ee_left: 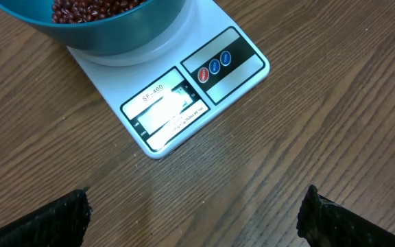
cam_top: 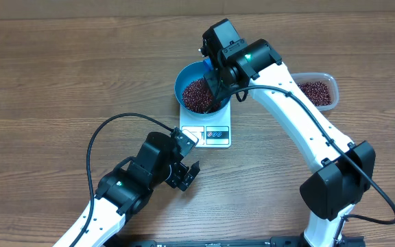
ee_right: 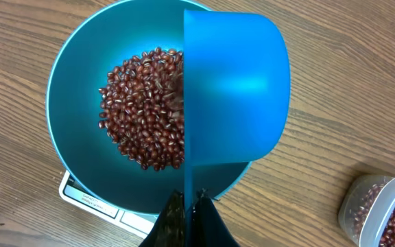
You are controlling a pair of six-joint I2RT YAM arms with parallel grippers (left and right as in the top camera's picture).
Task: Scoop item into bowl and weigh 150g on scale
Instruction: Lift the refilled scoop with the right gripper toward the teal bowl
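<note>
The right claw (ee_right: 189,202) pinches the scoop (ee_right: 235,86) by its handle, tipped on its side just ahead, over the bowl (ee_right: 74,82) on the scale (ee_left: 235,65). The beans (ee_right: 142,110) heap below it. Best to tip slowly, trickling a few, and check the display (ee_left: 163,106). The left claw (ee_left: 197,219) hangs spread, empty, with the scale just ahead.

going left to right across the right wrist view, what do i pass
bowl's left wall → beans heaped in it → blue scoop over the bowl's right side → clear tub at the right edge. The scale is left out, since it sits under the bowl.
</note>
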